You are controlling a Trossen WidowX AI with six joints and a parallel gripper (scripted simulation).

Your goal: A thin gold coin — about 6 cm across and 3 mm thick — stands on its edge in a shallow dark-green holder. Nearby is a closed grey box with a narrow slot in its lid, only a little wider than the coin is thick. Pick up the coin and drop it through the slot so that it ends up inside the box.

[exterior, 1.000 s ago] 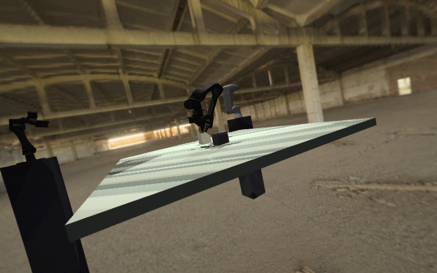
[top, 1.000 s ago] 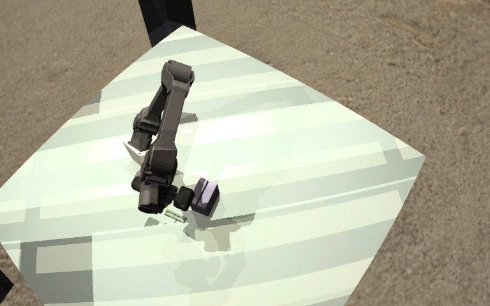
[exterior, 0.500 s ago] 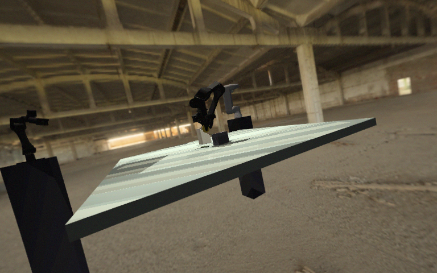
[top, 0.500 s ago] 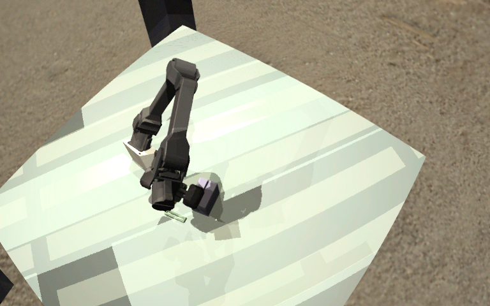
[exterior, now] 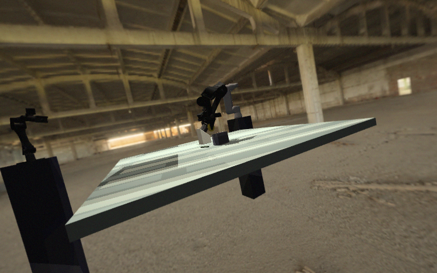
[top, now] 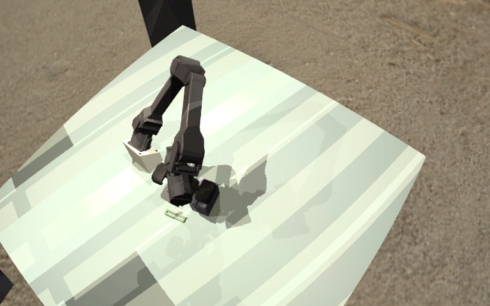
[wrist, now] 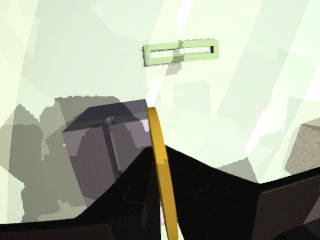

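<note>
My gripper (wrist: 156, 154) (top: 194, 193) (exterior: 207, 124) is shut on the gold coin (wrist: 164, 180) (exterior: 209, 127), which it holds on edge, upright, above the table. The grey box (wrist: 100, 143) (top: 206, 208) (exterior: 220, 138) sits just beside and below the fingers; in the wrist view it lies left of the coin. The arm hides most of its lid in the top view. The shallow green holder (wrist: 180, 52) (top: 175, 215) lies empty on the table, a little beyond the box.
The table (top: 325, 180) (exterior: 289, 138) has open edges on all sides. A pale wedge-shaped block (top: 144, 157) (exterior: 203, 136) stands at the arm's base. A dark pillar (top: 166, 18) stands behind the table, and a dark pedestal with another robot arm on it stands at its near left.
</note>
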